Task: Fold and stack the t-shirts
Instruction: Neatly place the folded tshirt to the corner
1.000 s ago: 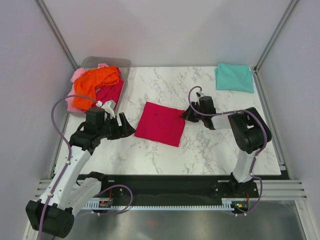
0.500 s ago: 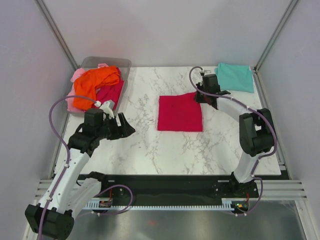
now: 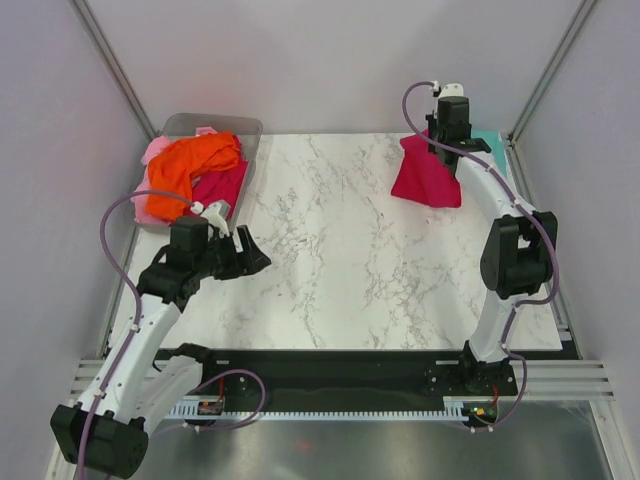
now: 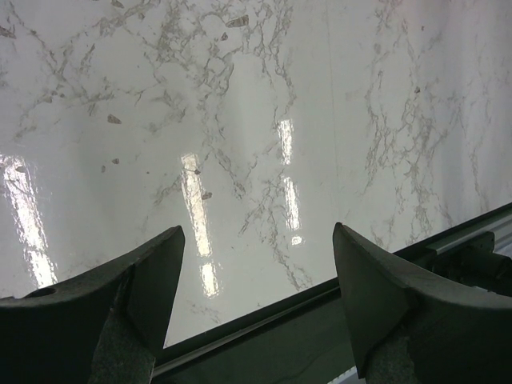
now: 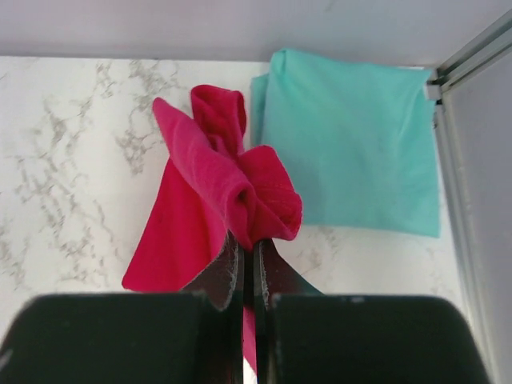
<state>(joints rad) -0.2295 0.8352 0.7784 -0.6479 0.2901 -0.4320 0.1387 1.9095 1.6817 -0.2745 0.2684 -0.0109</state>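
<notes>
Left wrist view: left gripper (image 4: 256, 237) hangs over marble table (image 4: 240, 120), fingers spread wide, holding nothing; finger bases cut off by frame edge. Left side: orange t-shirt (image 3: 195, 165) heaped over pale pink one (image 3: 153, 152), bin (image 3: 235, 125) mostly hidden beneath. Far right corner: right gripper (image 5: 248, 248) fingers pressed together, pinching bunched crimson t-shirt (image 5: 210, 188), lifted, lower edge hard to judge; teal folded t-shirt (image 5: 352, 136) just behind, in top view mostly covered by right arm (image 3: 480, 180)

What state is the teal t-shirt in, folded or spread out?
Folded: the teal t-shirt lies flat as a compact square, with a doubled edge showing.
</notes>
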